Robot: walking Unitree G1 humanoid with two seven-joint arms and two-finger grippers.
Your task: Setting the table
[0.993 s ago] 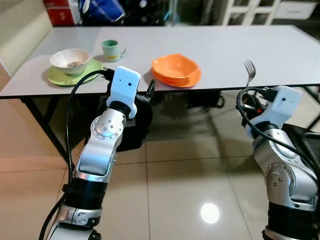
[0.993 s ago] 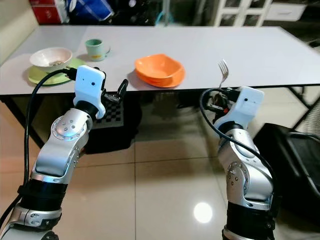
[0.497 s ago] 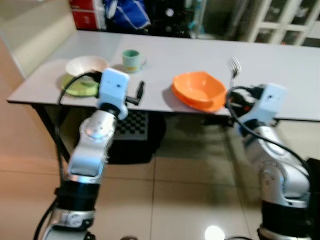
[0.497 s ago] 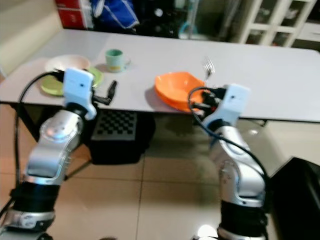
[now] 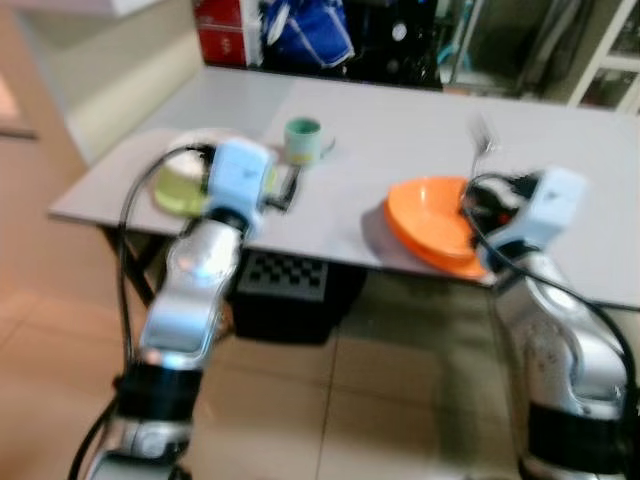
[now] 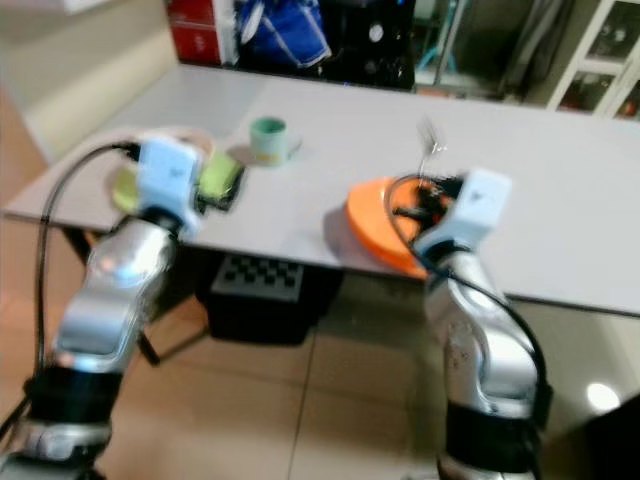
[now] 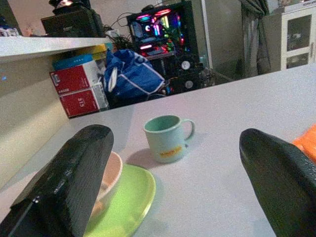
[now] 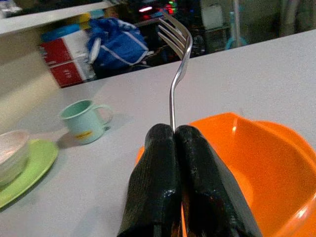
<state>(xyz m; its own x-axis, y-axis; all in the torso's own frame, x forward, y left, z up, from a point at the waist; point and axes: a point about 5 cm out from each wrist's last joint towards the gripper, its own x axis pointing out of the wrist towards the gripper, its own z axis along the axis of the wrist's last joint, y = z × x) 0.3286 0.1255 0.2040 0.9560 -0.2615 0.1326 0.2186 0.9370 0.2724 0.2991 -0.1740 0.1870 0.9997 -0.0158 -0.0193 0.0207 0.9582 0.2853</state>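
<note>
My right gripper (image 8: 175, 131) is shut on a silver fork (image 8: 176, 54), tines up, held over the near rim of the orange bowl (image 5: 432, 224) on the grey table (image 5: 390, 130). My left gripper (image 7: 173, 177) is open over the table's left part, its fingers (image 7: 69, 182) wide apart. Ahead of it stand a green mug (image 7: 168, 138) and a pale bowl (image 7: 111, 173) on a light green plate (image 7: 128, 200). In the eye views the mug (image 5: 303, 140) sits behind the left gripper, and the plate (image 5: 180, 190) is partly hidden by the left wrist.
A black checkered box (image 5: 285, 290) sits under the table. Behind the table are red boxes (image 5: 222, 30), a blue bag (image 5: 305, 30) and a computer with coloured lights (image 7: 160, 32). Tiled floor (image 5: 380, 400) lies between me and the table edge.
The camera has come closer to the table and turned. Both arms now reach over the tabletop, the fork now above the orange bowl's edge.
</note>
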